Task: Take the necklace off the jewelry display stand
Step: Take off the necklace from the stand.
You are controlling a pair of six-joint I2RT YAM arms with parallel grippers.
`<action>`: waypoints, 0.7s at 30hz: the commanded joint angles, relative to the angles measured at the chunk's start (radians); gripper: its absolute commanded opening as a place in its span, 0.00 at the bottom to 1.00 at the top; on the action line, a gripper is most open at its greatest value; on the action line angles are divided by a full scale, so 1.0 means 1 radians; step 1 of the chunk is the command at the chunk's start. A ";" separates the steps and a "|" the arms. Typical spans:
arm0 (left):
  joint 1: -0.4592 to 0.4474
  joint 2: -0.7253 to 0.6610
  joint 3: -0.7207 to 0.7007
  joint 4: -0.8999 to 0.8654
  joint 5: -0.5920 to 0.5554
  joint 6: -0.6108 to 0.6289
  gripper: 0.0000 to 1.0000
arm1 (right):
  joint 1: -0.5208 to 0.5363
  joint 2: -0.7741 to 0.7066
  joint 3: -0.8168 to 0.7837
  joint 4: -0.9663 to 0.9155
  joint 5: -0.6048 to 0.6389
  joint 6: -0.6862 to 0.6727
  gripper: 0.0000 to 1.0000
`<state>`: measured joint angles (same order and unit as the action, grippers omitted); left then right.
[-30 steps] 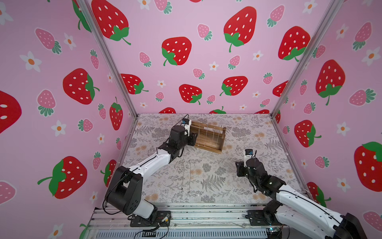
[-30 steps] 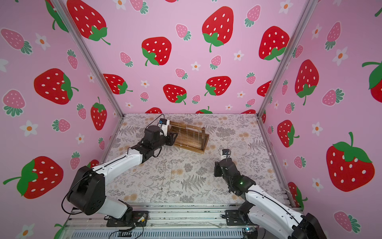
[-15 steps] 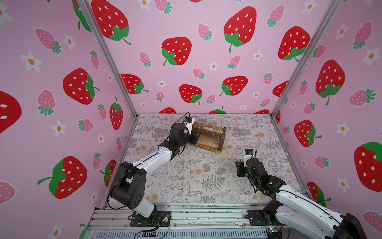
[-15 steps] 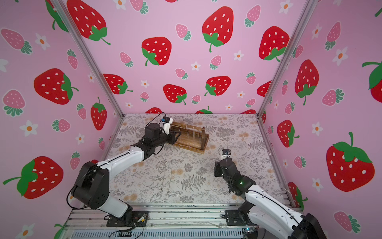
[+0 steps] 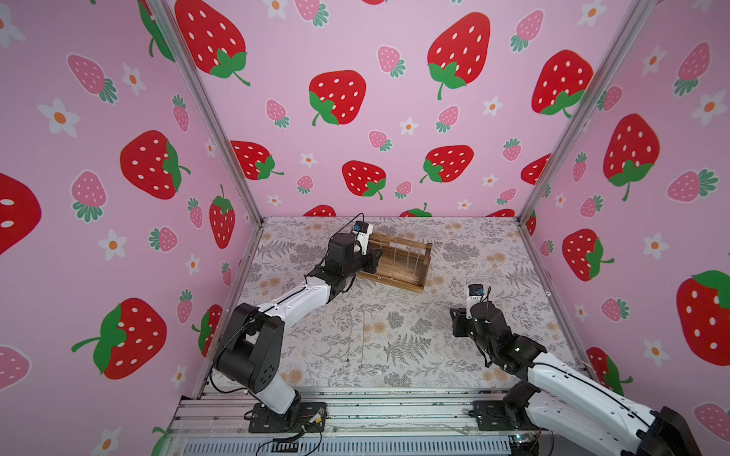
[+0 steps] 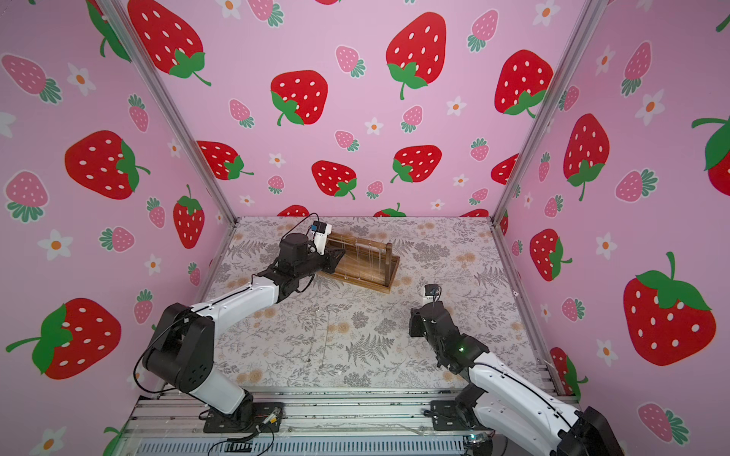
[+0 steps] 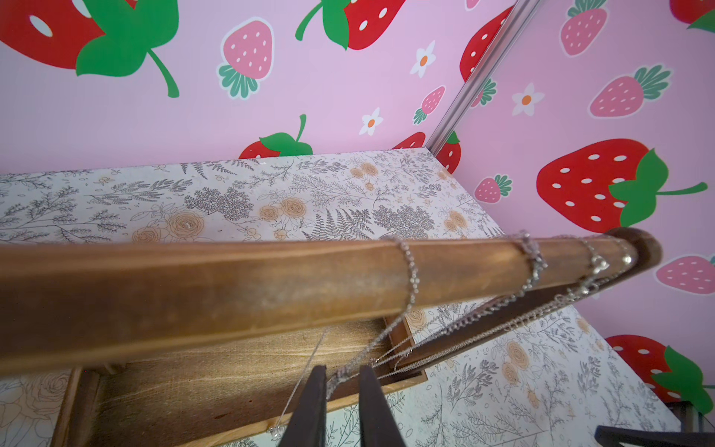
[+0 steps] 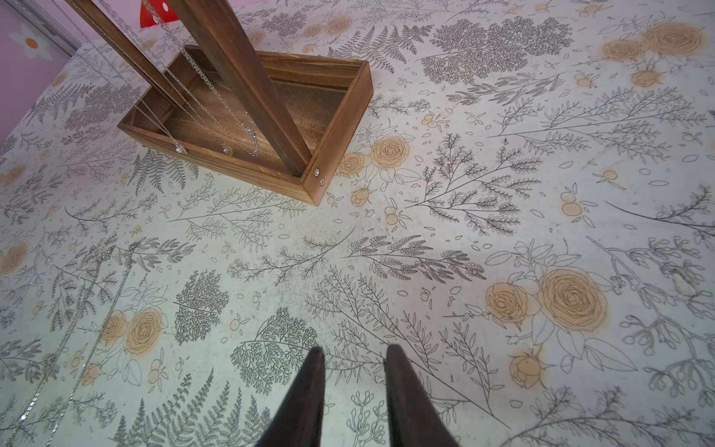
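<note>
**1. Condition observed**

The jewelry display stand (image 5: 395, 284) stood on the table (image 8: 503, 193) with several chains draped over its top bar (image 7: 193, 294). The necklace (image 7: 413, 276) hung over that bar, apart from the other chains (image 7: 534, 267) bunched toward the bar's far end. Its lower run passed between the fingers of the left pincer (image 7: 342, 369), just below the bar and above the stand's tray base (image 8: 340, 124). The jaws stood narrowly apart, with a gap wider than the chain, so no firm pinch was shown. The right pincer (image 8: 355, 348) hovered part-open and empty, well apart from the stand on its front side.

**2. Step in hand (judged)**

Securing the chain before lifting it off the bar.

**3. Procedure**

- You needed to bring the jaws fully together on the chain before any pull, because a thin chain would likely slip from a loose gap.
- Strands of the other chains ran close beside the fingers, so you had to confirm that only one was caught.
- You should then have raised the loop clear above the bar and drawn it toward the stand's front. Dragging it along the bar risked a snag on its neighbours.
- The stand looked light, and a sideways tug could have slid or tipped it. You had the right pincer free to steady the upright (image 8: 240, 77) nearest it.
</note>
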<state>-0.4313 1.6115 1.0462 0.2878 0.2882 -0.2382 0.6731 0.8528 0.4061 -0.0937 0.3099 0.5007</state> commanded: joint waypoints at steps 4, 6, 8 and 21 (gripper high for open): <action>-0.007 0.023 0.057 0.025 -0.001 0.004 0.11 | -0.006 -0.019 0.008 0.015 -0.012 -0.008 0.28; -0.009 0.033 0.067 0.014 -0.006 0.004 0.07 | -0.005 -0.026 0.007 0.015 -0.014 -0.008 0.28; -0.010 0.036 0.073 0.004 -0.010 0.007 0.00 | -0.006 -0.035 0.001 0.018 -0.016 -0.008 0.28; -0.018 0.013 0.070 -0.026 -0.035 0.019 0.12 | -0.006 -0.050 -0.003 0.020 -0.021 -0.008 0.28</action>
<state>-0.4442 1.6424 1.0817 0.2707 0.2668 -0.2329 0.6727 0.8131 0.4061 -0.0917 0.2958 0.5007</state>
